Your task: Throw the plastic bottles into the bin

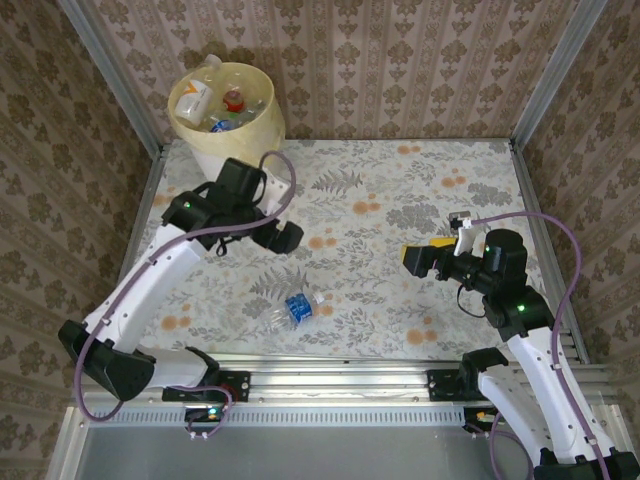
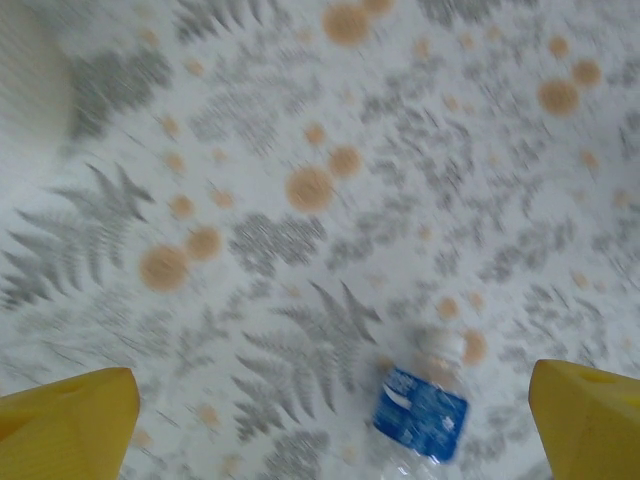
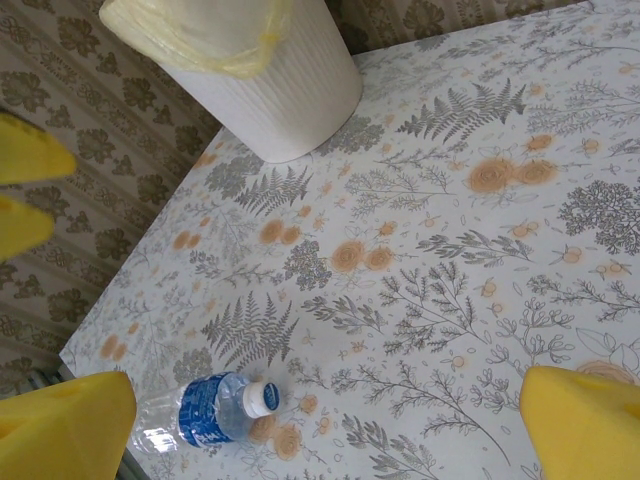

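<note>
Bottles (image 1: 225, 105) are already lying heaped inside the bin (image 1: 250, 140), which is standing at the far left corner of the table (image 1: 400, 190), and one more bottle (image 1: 295, 308) is lying on its side near the table's near edge, between the two arms. It is showing a blue label and a white cap, with the cap pointing mostly right and slightly away from the arm bases. The left end effector (image 1: 283, 238) is hovering over the table between the bin and this bottle, its yellow fingers (image 2: 70, 420) spread wide apart and gripping nothing; in its blurred wrist view the bottle (image 2: 420, 415) is sitting low in the frame, nearer the right finger. The right end effector (image 1: 420, 258) is hanging well off to the bottle's right, also spread wide and empty, and its wrist camera is looking across at the bottle (image 3: 205, 410) and the bin (image 3: 290, 90) beyond. Judging from this, the step in hand is the reach for what looks like the last bottle on the table. The left arm appears better placed, so the next move is calling for it to come back toward the near edge, centre the jaws across the bottle's body, descend and close.
</note>
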Controlling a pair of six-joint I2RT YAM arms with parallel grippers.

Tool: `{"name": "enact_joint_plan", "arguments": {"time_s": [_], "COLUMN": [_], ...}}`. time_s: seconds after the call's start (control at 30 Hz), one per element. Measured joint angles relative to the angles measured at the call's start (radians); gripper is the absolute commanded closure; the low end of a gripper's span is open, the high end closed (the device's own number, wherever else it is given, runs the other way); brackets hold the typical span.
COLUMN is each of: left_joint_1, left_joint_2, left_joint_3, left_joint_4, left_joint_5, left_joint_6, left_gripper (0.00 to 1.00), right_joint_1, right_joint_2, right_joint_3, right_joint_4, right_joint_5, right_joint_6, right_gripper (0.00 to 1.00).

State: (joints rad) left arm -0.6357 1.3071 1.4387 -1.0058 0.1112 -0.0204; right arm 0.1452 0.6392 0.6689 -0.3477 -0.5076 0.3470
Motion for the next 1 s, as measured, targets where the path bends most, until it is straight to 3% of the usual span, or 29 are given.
{"name": "enact_joint_plan", "arguments": {"time_s": [0.23, 0.53, 1.0], "left_joint_1": [-0.122, -0.132, -0.172], "left_joint_2": [0.074, 0.203, 0.370], "left_joint_3": [-0.097, -0.225, -0.283], "left_joint_4": [-0.067, -0.068, -0.048], "left_joint_5": [0.090, 0.162, 0.158], "left_joint_6": [-0.060, -0.101, -0.118], "left_gripper": [0.03, 0.05, 0.09], "right_joint_1": [0.000, 0.000, 0.000], "right_joint_2": [0.001, -0.023, -0.025], "right_joint_3": [0.000, 0.000, 0.000], "right_joint_4": [0.000, 0.000, 0.000], "right_joint_5": [0.000, 0.000, 0.000], "right_joint_6": [0.001, 0.005, 0.011], "right_gripper": [0.00, 0.00, 0.00]}}
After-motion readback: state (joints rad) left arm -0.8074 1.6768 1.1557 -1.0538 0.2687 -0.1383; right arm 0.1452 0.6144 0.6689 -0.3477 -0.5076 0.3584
